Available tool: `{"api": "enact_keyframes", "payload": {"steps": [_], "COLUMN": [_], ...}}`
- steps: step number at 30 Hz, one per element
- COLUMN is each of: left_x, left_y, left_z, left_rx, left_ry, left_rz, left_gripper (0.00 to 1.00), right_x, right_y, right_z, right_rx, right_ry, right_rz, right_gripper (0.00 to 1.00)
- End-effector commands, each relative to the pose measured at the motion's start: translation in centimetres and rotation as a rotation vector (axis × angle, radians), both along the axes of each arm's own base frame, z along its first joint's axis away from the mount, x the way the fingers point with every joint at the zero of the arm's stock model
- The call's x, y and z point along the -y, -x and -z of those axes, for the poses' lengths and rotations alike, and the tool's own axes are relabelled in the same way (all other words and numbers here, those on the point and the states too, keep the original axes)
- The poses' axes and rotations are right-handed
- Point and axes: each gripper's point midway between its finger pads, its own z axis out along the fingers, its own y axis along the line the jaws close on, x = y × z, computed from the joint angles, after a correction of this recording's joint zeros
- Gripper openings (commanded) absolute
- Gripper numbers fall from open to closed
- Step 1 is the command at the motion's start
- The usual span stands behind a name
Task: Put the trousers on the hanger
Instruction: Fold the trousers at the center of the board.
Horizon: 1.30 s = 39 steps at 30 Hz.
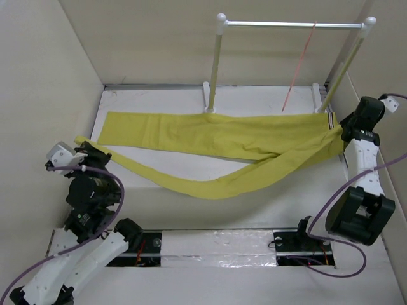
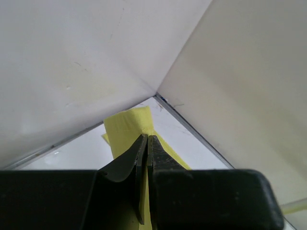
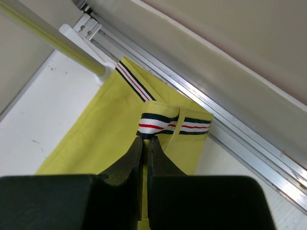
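Trousers [image 1: 210,143] have one leg flat across the table [image 1: 267,203], the other lifted between the grippers. Left gripper [image 2: 146,141] is pinching a leg end up front, right gripper [image 3: 145,141] is clamped by the striped waistband, and the hanger [image 1: 299,67] dangles off the rail [image 1: 286,25] behind.

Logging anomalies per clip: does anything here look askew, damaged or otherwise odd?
Nothing damaged. The mustard-yellow cloth trousers lie splayed, one leg stretched toward the left gripper; the striped waistband is folded over at the right gripper.
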Motion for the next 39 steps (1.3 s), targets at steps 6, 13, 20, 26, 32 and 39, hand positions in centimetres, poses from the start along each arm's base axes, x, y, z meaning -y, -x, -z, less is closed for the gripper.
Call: {"api": "enact_keyframes", "payload": {"steps": [6, 13, 20, 26, 32, 39], "left_x": [-1.0, -4.3, -5.5, -7.0, -8.1, -9.2], "left_y": [-0.6, -6.8, -12.7, -14.7, -14.3, -15.0], "left_z": [-1.2, 0.7, 2.6, 5.5, 7.6, 10.4], "left_rx": [-0.034, -0.171, -0.291, -0.374, -0.440, -0.524], "left_ry": [-0.036, -0.108, -0.060, -0.044, -0.003, -0.010], "left_rz": [-0.187, -0.313, -0.285, -0.308, -0.337, -0.355], "left_gripper": [0.00, 0.00, 0.00, 0.00, 0.00, 0.00], "right_x": [2.4, 3.6, 3.9, 3.2, 3.6, 3.5], "right_y": [-5.7, -8.7, -10.1, -12.1, -13.2, -13.9], "right_z": [-5.8, -4.0, -1.6, -0.6, -0.2, 2.3], "right_rx": [0.170, 0.151, 0.133, 0.116, 0.101, 0.080], "right_ry": [0.074, 0.036, 0.024, 0.025, 0.040, 0.023], "right_rz": [0.014, -0.004, -0.022, -0.047, -0.036, -0.051], "right_gripper": [0.00, 0.00, 0.00, 0.00, 0.00, 0.00]}}
